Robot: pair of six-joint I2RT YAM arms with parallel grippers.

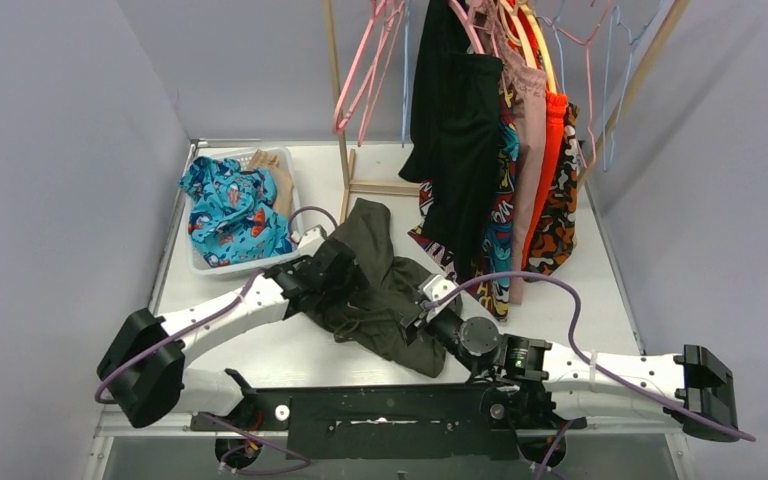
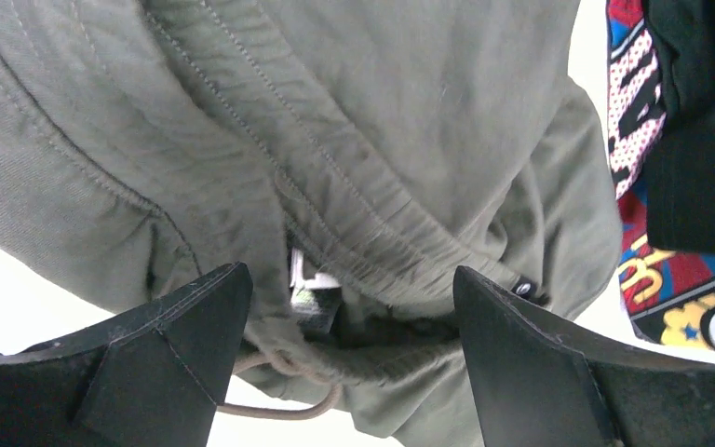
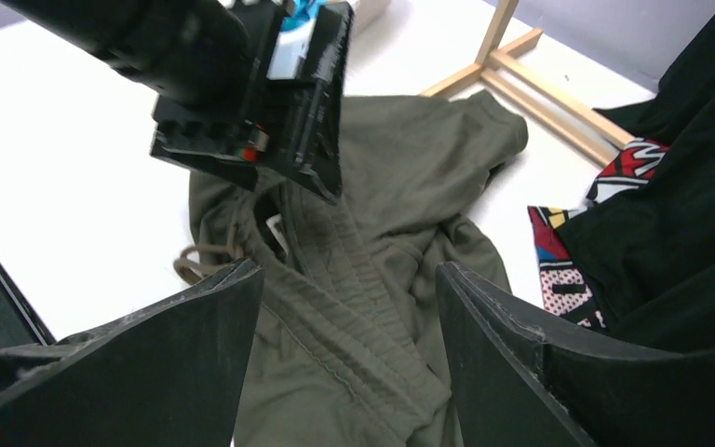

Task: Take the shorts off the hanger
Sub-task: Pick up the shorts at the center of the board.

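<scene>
- Right now the olive shorts (image 1: 380, 290) are lying crumpled on the counter (image 1: 360, 365) between the two arms, free of the rack (image 1: 385, 186) and just beside the clothes hanging on it.
- The left pincer (image 2: 349, 307) is gaping wide over the waistband (image 2: 372, 233) and gripping nothing. The right pincer (image 3: 349, 317) is also standing open above the same fabric, empty.
- Both pincers are crowding one garment at close quarters. The likeliest trouble is the two knocking together, or one closing on the other's finger rather than on cloth.
- The drawstring (image 2: 279, 410) is trailing loose near the left pincer. A close here risks catching only the cord and dragging the shorts instead of lifting them.
- The fabric is lying in thick folds, so a shallow pinch may be slipping off, while a deep one may be scraping the counter.
- The comic-print shorts (image 3: 568, 251) and black shorts (image 1: 460, 130) are hanging right next to the olive pair. A sideways sweep could be snagging them and tugging the rack.
- The basket (image 1: 245, 152) is sitting at the far left, holding the teal pair (image 1: 225, 210). If the olive shorts are going there too, a weak hold may be dropping them short of it.
</scene>
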